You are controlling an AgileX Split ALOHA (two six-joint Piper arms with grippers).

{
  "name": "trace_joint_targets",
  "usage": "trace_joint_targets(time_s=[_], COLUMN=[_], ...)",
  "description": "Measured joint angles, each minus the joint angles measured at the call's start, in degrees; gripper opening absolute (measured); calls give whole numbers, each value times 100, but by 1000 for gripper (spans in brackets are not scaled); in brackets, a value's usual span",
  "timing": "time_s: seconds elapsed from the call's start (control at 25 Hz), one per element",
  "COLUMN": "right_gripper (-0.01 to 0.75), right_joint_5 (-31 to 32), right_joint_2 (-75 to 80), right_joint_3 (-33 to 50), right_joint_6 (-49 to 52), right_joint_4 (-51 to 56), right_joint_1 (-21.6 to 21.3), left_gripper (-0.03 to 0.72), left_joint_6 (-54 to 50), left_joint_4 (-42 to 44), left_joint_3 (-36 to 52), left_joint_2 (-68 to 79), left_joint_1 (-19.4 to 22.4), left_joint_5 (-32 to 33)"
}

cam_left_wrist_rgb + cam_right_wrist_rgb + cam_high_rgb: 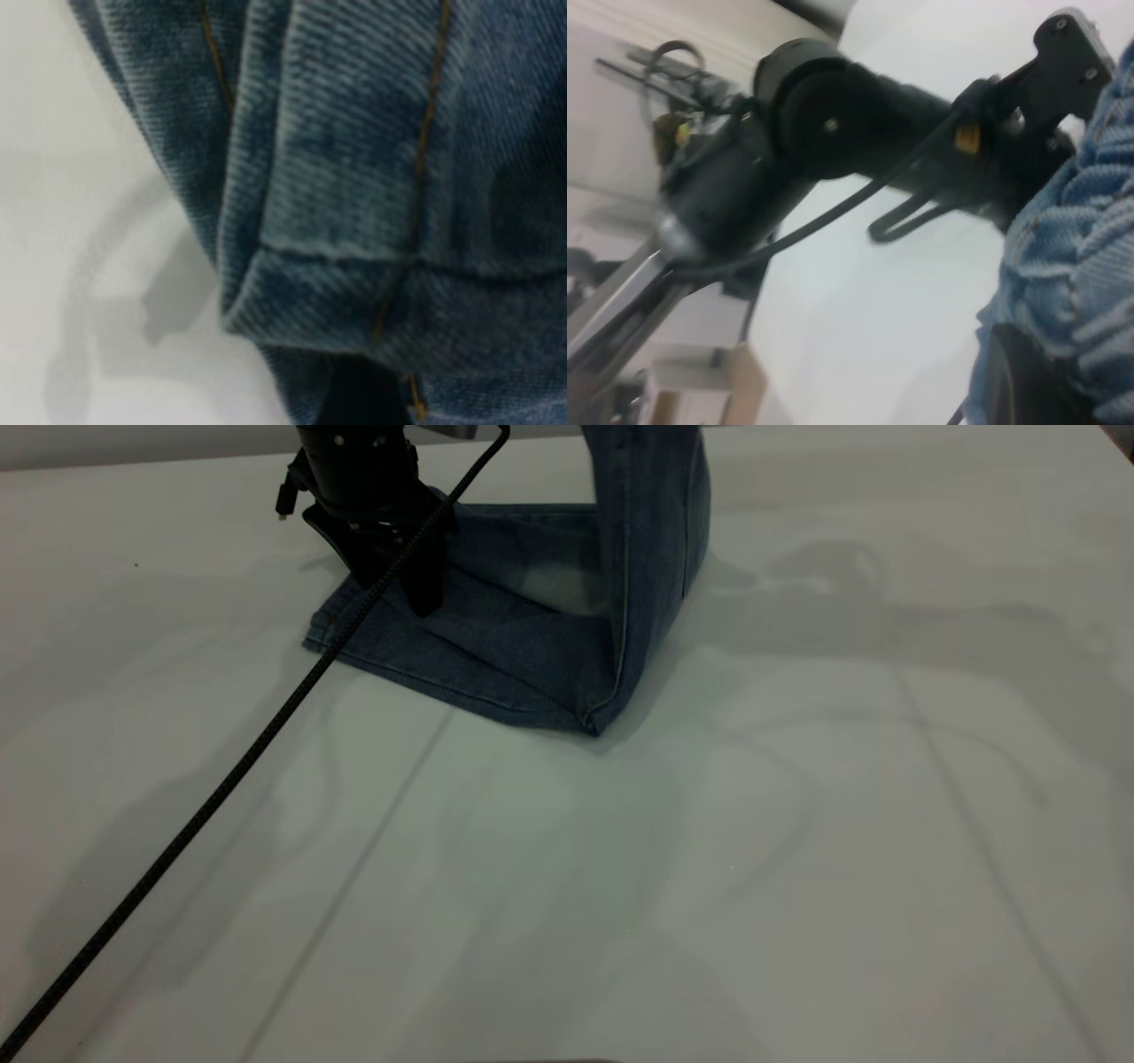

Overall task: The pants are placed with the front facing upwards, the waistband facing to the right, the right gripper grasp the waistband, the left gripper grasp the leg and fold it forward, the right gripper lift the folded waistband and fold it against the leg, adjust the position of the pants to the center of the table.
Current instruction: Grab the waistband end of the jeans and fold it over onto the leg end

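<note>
1. Pants [523, 638] lie at the far middle of the bench [709, 868]; leg end flat and pointing left, long axis running left-right.
2. Right-hand part of the pants rises steeply, out the top of the exterior view.
3. Left claw [399, 571] is down on the leg hem; it's spread, not pinching.
4. Left wrist view only: hem fold and tan stitching close up.
5. Right wrist view only: gathered waistband [1076, 266] at the right claw, gripped, with the left arm [859, 115] beyond.
</note>
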Motion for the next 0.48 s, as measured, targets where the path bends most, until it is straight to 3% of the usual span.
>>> trace_joint_targets(time_s=[0.2, 0.48], right_gripper=[83, 83], right_joint_5=[-944, -1022], right_joint_2=[322, 447], right_joint_3=[-33, -52], right_joint_6=[-342, -1228], right_joint_4=[429, 1192], right_joint_1=[395, 537], left_gripper=[500, 500], left_joint_6=[-140, -663], left_joint_4=[-27, 155], left_joint_3=[-111, -870], left_joint_2=[0, -383], left_joint_1=[0, 94], left_joint_5=[226, 624])
